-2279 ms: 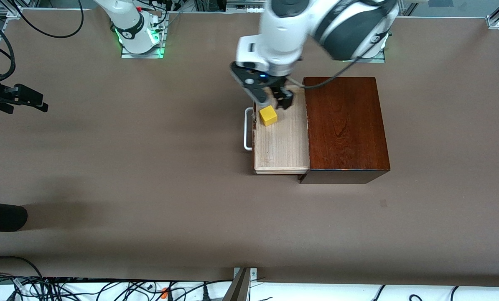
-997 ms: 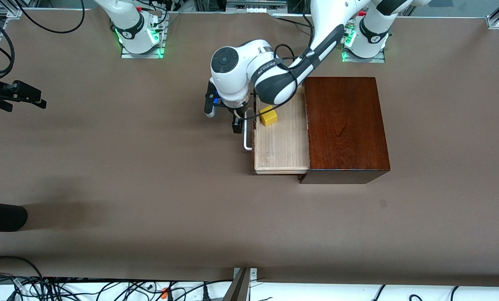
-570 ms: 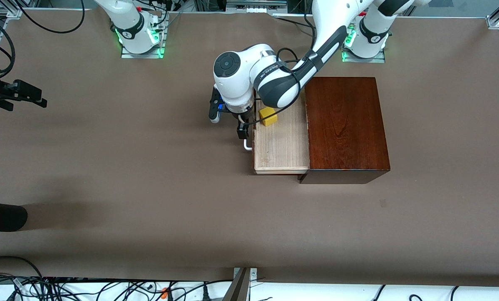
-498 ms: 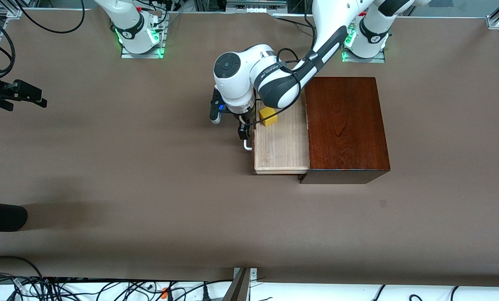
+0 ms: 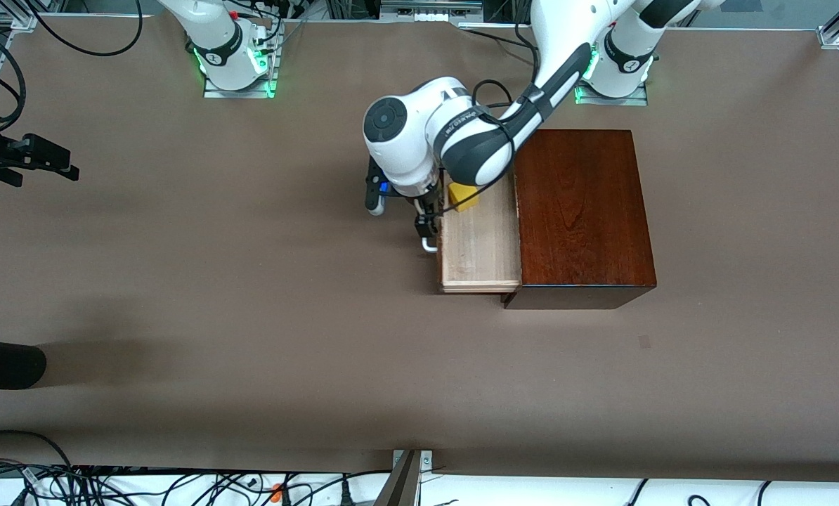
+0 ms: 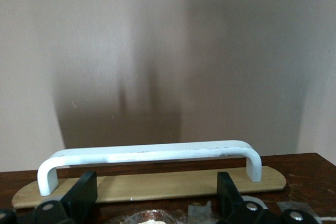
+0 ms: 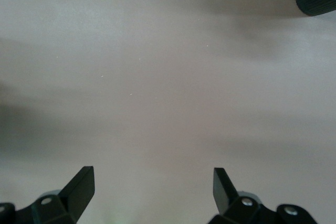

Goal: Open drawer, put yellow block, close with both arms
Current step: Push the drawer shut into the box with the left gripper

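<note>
Brown matting covers the table (image 5: 251, 295), on which the dark wooden box (image 5: 581, 211) is set toward the left arm's end, with the drawer (image 5: 479, 246) drawn partly out of it and the yellow block (image 5: 464, 197) lying in the tray at the end farther from the front camera. The left gripper (image 6: 152, 192) is placed at the drawer front against the white handle (image 6: 149, 153), its fingers (image 6: 84, 190) spread apart with nothing clamped. The right gripper (image 7: 152, 190) is parked over bare table at the right arm's end, spread wide and empty, that arm waiting.

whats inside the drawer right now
A yellow block sits in the drawer, partly covered by the left arm. The part inside the wooden box is hidden.
</note>
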You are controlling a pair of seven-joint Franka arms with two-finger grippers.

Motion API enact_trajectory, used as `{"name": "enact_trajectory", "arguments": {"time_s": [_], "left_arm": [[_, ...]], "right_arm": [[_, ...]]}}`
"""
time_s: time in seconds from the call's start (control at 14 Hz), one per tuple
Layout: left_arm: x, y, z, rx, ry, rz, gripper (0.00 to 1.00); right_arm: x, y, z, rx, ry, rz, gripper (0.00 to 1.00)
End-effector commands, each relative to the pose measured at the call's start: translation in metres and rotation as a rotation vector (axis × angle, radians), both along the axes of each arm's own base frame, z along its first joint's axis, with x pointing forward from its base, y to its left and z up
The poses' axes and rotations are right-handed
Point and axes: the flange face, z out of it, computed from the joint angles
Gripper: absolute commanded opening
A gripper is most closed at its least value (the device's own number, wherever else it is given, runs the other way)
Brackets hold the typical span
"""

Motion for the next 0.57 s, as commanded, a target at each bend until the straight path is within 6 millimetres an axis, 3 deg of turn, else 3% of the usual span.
{"name": "enact_trajectory", "arguments": {"time_s": [0.0, 0.5], "left_arm": [[0.029, 0.040, 0.020, 0.057, -0.022, 0.021, 1.00], [0.037, 0.079, 0.026, 0.124, 0.010, 0.069, 1.00]], "right_arm": [[-0.008, -0.001, 0.001, 0.003, 0.001, 0.012, 1.00], [-0.008, -0.001, 0.002, 0.002, -0.002, 0.012, 1.00]]}}
